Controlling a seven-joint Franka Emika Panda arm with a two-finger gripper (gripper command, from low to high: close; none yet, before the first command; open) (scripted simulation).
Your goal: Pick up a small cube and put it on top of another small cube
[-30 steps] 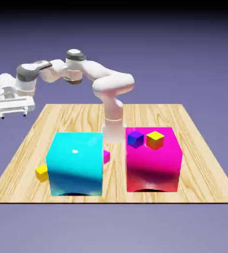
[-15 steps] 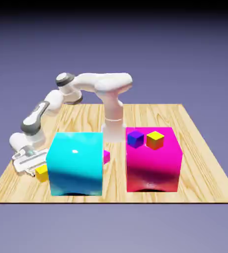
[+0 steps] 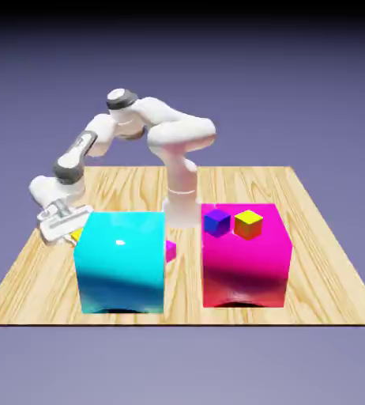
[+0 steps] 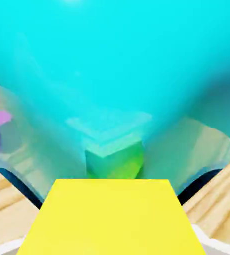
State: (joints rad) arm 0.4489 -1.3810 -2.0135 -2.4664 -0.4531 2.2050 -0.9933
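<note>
gripper (image 3: 69, 227): fingers clamped on small yellow cube (image 4: 109, 216) | cube loc: just beside big cyan cube (image 3: 121, 261), at its exterior-view left (mostly hidden there) | hand view: yellow fills bottom, cyan wall behind

A: so what else is on that wooden counter (image 3: 312, 261)?
B: big cyan cube (image 3: 121, 263) on the exterior view's left, big magenta cube (image 3: 245, 257) on the right, tiny purple cube (image 3: 216, 221) sitting between the two.
</note>
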